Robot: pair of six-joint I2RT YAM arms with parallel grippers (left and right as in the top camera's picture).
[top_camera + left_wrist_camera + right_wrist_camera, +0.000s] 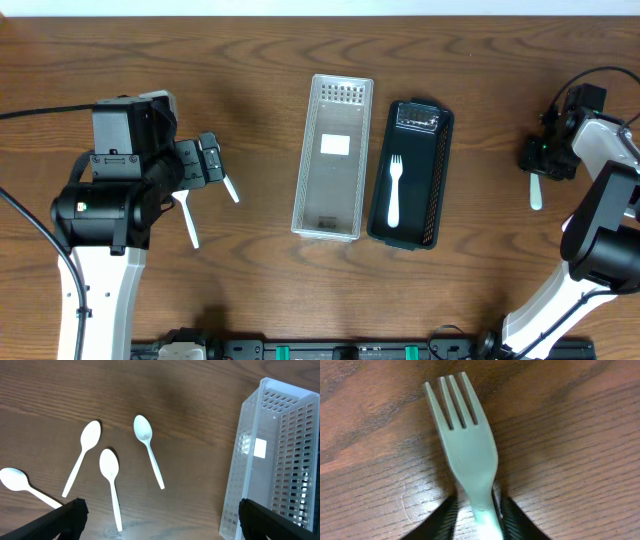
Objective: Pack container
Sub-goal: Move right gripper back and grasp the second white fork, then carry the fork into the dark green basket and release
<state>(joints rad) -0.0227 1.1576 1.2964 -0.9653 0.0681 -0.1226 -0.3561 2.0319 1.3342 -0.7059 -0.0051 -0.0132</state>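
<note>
Closing on a smooth four-tined fork point(470, 455) is the right claw point(479, 517).

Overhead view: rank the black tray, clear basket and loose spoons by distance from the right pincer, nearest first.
1. Black tray: centre-right, closest to the right pincer.
2. Clear basket: centre, right beside the tray on its far side.
3. Loose spoons: far left side.

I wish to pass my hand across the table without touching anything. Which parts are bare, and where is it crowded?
Bare wood lies between the black container and the right pincer, which is closing on a fork, and in a narrower strip between the clear container and the spoons. It is crowded by the left pincer, where four spoons lie.
</note>
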